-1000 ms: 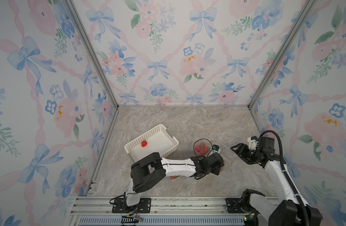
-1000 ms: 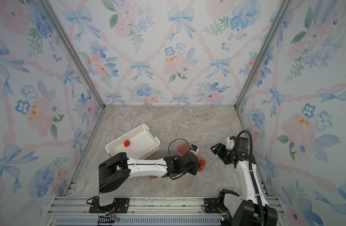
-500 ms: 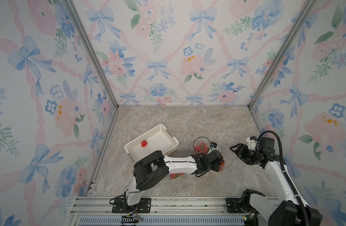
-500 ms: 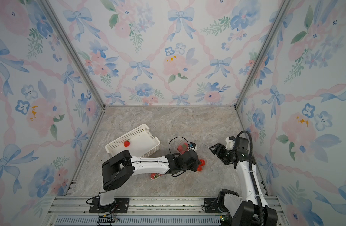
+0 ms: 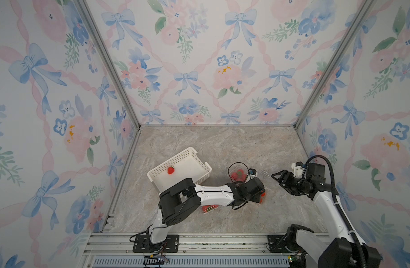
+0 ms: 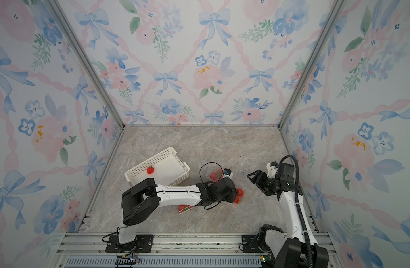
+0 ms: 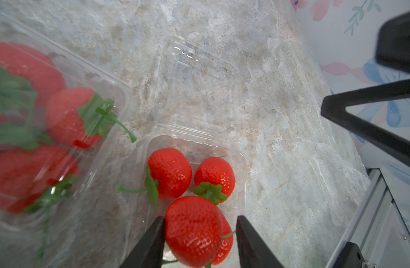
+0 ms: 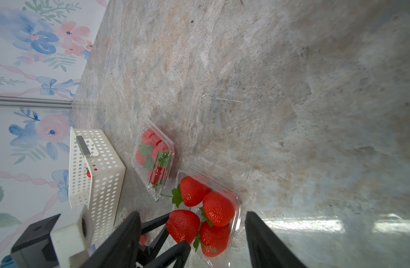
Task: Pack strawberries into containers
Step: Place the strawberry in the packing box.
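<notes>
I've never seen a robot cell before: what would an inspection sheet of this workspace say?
Surface: marbled tabletop, no spills seen.
Job's things: open punnet holding four strawberries; lidded punnet with berries; third punnet partly hidden under the left arm; lone strawberry in the white basket.
Clutter: nothing seen beyond that basket.
Grippers: left gripper open, astride one berry in the open punnet; right gripper open, empty.
Cables: black loop above the left gripper; black hose along the right arm.
Surroundings: floral walls, aluminium frame.

Both top views look down from high above the robots' end across the whole tabletop [image 5: 222, 143]. Each wrist camera sits low and close, and both wrist views share the open punnet [image 7: 194, 139] of strawberries [image 7: 169, 171].
</notes>
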Motion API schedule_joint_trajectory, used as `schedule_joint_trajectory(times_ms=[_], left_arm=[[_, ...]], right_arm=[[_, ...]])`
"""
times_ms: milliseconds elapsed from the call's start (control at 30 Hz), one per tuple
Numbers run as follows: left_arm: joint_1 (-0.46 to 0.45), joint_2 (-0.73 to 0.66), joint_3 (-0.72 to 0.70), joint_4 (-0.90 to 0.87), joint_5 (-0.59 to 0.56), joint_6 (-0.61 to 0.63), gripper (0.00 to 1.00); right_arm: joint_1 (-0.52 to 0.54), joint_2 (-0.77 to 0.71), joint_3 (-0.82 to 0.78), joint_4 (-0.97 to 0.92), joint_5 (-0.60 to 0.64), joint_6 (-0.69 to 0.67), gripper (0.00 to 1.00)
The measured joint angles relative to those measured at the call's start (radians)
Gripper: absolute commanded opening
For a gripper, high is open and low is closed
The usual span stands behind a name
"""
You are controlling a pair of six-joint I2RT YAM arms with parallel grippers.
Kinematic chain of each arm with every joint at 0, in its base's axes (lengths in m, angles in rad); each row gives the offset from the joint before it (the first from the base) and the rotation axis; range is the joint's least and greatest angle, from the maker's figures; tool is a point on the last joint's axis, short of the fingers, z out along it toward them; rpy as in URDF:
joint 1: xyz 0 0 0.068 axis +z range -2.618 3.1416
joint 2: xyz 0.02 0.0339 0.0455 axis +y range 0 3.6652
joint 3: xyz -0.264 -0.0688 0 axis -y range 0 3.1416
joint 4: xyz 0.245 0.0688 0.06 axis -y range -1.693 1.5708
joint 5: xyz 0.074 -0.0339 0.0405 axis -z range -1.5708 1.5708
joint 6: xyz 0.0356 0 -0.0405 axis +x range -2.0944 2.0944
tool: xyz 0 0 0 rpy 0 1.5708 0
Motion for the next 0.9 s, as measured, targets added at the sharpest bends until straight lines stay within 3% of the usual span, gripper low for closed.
schedule_joint_trajectory(times_ms=[267, 667, 767, 900], left_arm=[[-0.005, -0.015, -0.010, 0.000, -0.048, 0.000, 0.54], [0.000, -0.166, -0.106, 0.005, -0.139, -0.011, 0.55], [0.047, -0.267, -0.216, 0.003, -0.152, -0.019, 0.57], [0.217, -0.471, -0.389, -0.009, -0.177, -0.034, 0.59]], right_arm=[[0.000, 0.000, -0.004, 0.004, -0.024, 0.000, 0.73], [0.020, 0.000, -0.005, 0.031, -0.064, 0.000, 0.73], [0.083, 0.002, -0.005, 0.048, -0.076, 0.000, 0.73], [0.243, 0.018, 0.011, 0.051, -0.051, -0.003, 0.73]])
